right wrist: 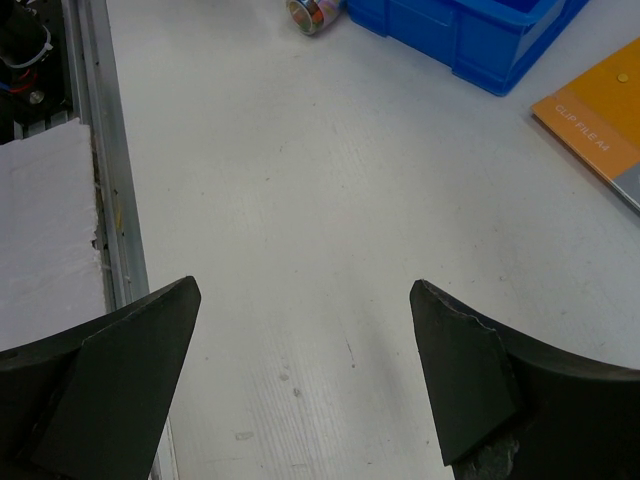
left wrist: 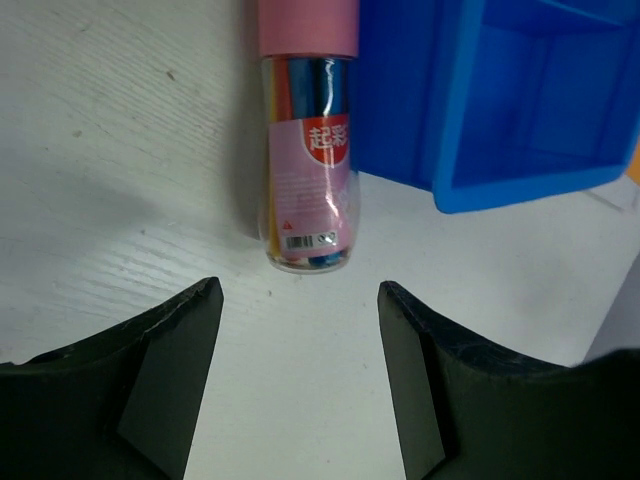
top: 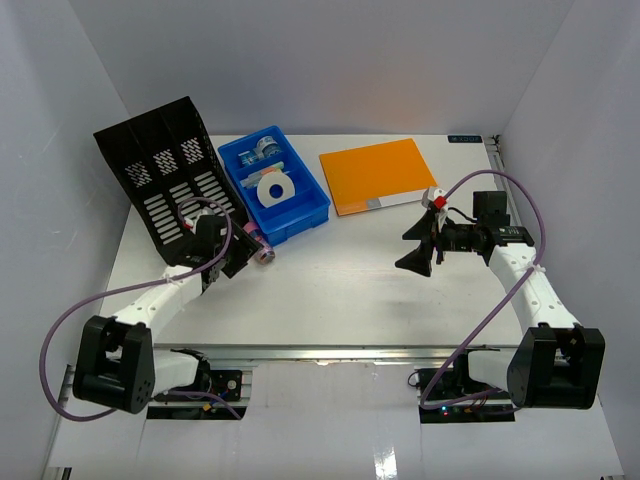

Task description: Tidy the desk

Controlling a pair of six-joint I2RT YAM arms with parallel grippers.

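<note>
The white desk [top: 330, 290] has a metal rail along its front edge. A clear tube of coloured pens with a pink cap [top: 262, 250] lies on it beside the blue compartment tray [top: 302, 216]. It shows in the left wrist view [left wrist: 308, 160], just beyond my open, empty left gripper [left wrist: 300, 300], which sits near the tube in the top view [top: 238, 255]. My right gripper [top: 420, 248] hangs open and empty above the desk's right middle; its view [right wrist: 305, 300] shows bare tabletop between the fingers and the tube [right wrist: 312, 14] far off.
A black slotted file rack [top: 165, 175] stands at the back left. The blue tray [right wrist: 470, 30] holds a white tape roll [top: 274, 189] and small items. An orange clip file [top: 378, 175] lies at the back right, also in the right wrist view [right wrist: 600, 120].
</note>
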